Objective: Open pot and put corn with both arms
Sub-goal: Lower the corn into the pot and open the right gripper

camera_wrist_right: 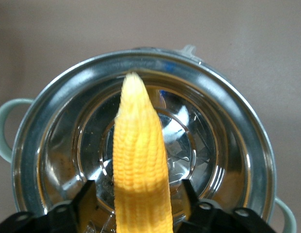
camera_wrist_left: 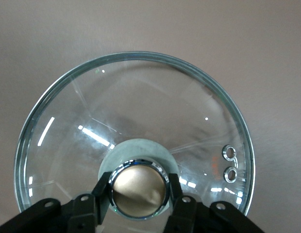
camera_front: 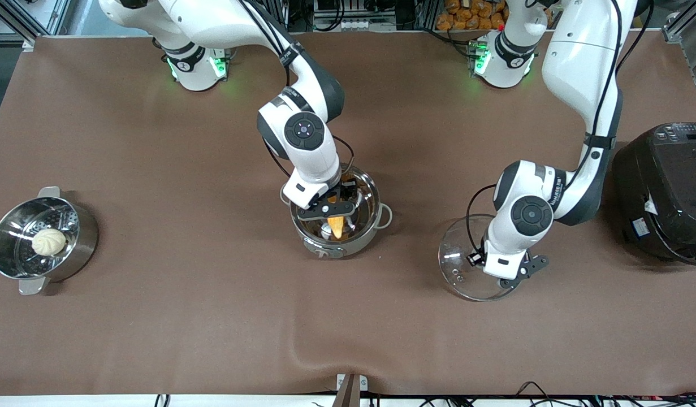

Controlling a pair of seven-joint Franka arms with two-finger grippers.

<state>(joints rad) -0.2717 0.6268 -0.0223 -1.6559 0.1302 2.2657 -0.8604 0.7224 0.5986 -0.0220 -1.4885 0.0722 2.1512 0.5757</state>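
The steel pot (camera_front: 374, 196) stands open mid-table; its rim also shows in the right wrist view (camera_wrist_right: 238, 126). My right gripper (camera_front: 333, 212) is over the pot, its fingers spread with a gap on each side of the yellow corn (camera_front: 337, 226). The corn (camera_wrist_right: 138, 155) points down into the pot between the right gripper's fingers (camera_wrist_right: 138, 187). My left gripper (camera_front: 500, 274) is shut on the copper knob (camera_wrist_left: 139, 189) of the glass lid (camera_front: 458, 265), low over the cloth toward the left arm's end. The lid (camera_wrist_left: 141, 107) fills the left wrist view around the left gripper (camera_wrist_left: 139, 187).
A steel steamer pot (camera_front: 83, 234) with a pale bun (camera_front: 48, 241) stands at the right arm's end. A black rice cooker (camera_front: 664, 192) stands at the left arm's end. The brown cloth has a wrinkle near the front edge (camera_front: 308, 339).
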